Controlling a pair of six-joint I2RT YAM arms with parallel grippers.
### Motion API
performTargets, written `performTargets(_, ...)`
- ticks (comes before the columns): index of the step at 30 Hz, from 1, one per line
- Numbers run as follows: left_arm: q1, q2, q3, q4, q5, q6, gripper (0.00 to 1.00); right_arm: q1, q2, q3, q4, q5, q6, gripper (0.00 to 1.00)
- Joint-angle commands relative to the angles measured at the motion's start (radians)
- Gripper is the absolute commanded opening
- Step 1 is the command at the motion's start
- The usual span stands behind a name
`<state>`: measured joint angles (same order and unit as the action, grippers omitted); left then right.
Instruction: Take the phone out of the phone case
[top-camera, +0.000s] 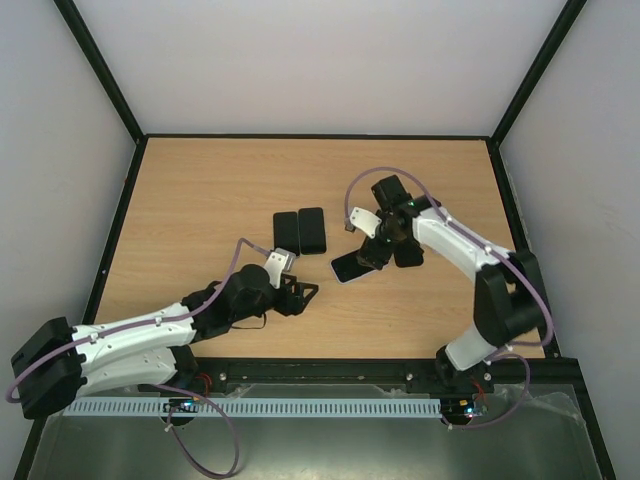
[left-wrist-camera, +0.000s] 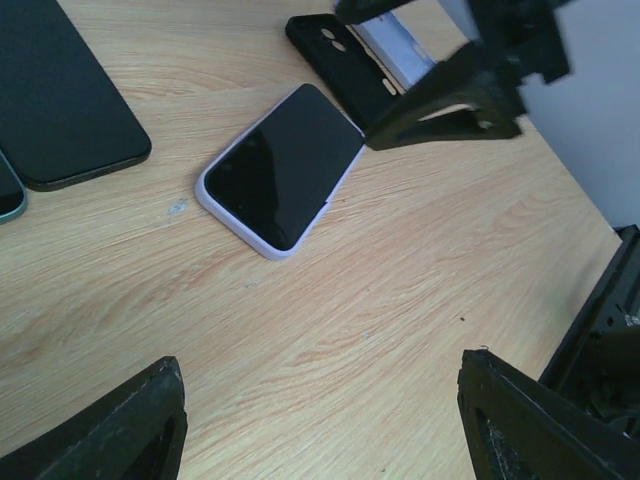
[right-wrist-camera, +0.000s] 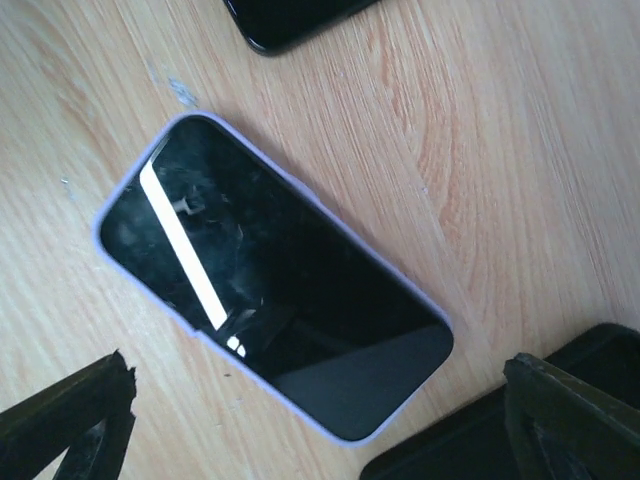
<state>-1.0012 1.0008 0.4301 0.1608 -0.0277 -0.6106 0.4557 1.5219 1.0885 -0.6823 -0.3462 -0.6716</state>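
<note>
On the wooden table (top-camera: 200, 180) I count two arms, each with one pincer. I also count two dark slabs, one phone in its case and one empty black case. At the left, the left gripper (top-camera: 305, 293) is well above the wood with its fingers (left-wrist-camera: 120, 430) partly open and nothing between them. Just beyond it, near the middle of the table, the left dark slab (top-camera: 287, 232) and the right dark slab (top-camera: 312, 230) lie flat side by side. To the right of them the phone (top-camera: 350, 266) lies flat with its screen up, inside the lilac phone case (left-wrist-camera: 262, 243). The right gripper (top-camera: 377, 254) hangs just above it with its jaws fully apart and does not touch it. The black case (top-camera: 408, 256) lies close beside the phone on the right. Only the left wrist view shows the camera openings in this black case. Only the right wrist view shows the smudges and the bright streak of light on the screen. Only the top view shows both arms whole.
</note>
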Motion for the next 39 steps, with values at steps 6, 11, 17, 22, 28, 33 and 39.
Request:
performTargets(6,-0.007,-0.002,0.003,-0.006,0.108,0.026,0.74,-0.023,0.286,0.224,-0.194,-0.011,-0.282,0.98)
performTargets(11,-0.007,0.000,0.041,-0.052,0.130,0.057,0.75,-0.040,0.422,0.299,-0.252,-0.009,-0.323,0.98)
performTargets(17,-0.004,-0.018,0.057,-0.100,0.130,0.105,0.77,-0.058,0.509,0.355,-0.459,-0.012,-0.384,1.00)
performTargets(22,0.017,-0.036,0.031,-0.094,0.132,0.119,0.77,-0.055,0.437,0.237,-0.502,-0.093,-0.358,0.94)
performTargets(28,0.068,-0.078,-0.012,-0.064,0.133,0.106,0.77,0.003,0.248,0.047,-0.377,-0.135,-0.178,0.91)
performTargets(33,0.139,-0.102,-0.048,-0.040,0.114,0.041,0.78,0.111,0.130,-0.048,-0.338,-0.169,-0.121,0.91)
performTargets(39,0.213,-0.004,-0.041,-0.053,0.137,-0.069,0.78,0.113,0.154,0.012,-0.411,-0.299,-0.132,0.89)
